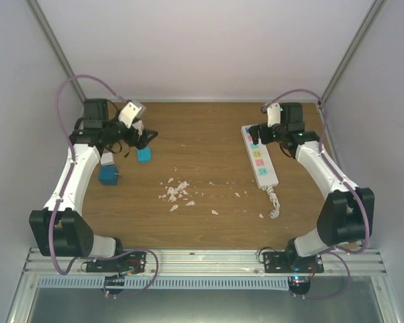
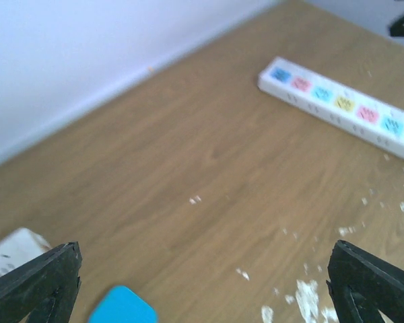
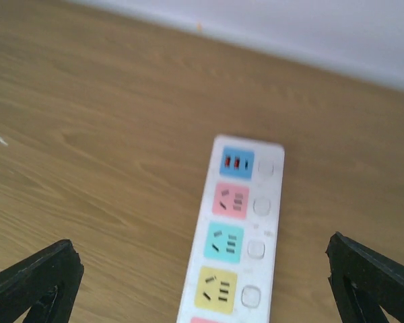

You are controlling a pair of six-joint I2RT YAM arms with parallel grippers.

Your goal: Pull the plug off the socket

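Top view: left hand [image 1: 140,134] at far-left of the surface [image 1: 202,225], two blue blocks [image 1: 108,175] just beside it. Right hand [image 1: 257,134] over the far end of the socket [image 1: 261,161], which lies lengthwise on the right side, coiled cord [image 1: 274,202] at its near end. White scraps [image 1: 177,192] mid-surface.

Left wrist: left hand [image 2: 203,252] fingers wide apart, nothing between them. Socket is blurred, well apart at upper right.

Right wrist: right hand [image 3: 200,245] fingers spread wide, gripping nothing, hanging above the socket. Blue, pink, teal and yellow outlet squares show.
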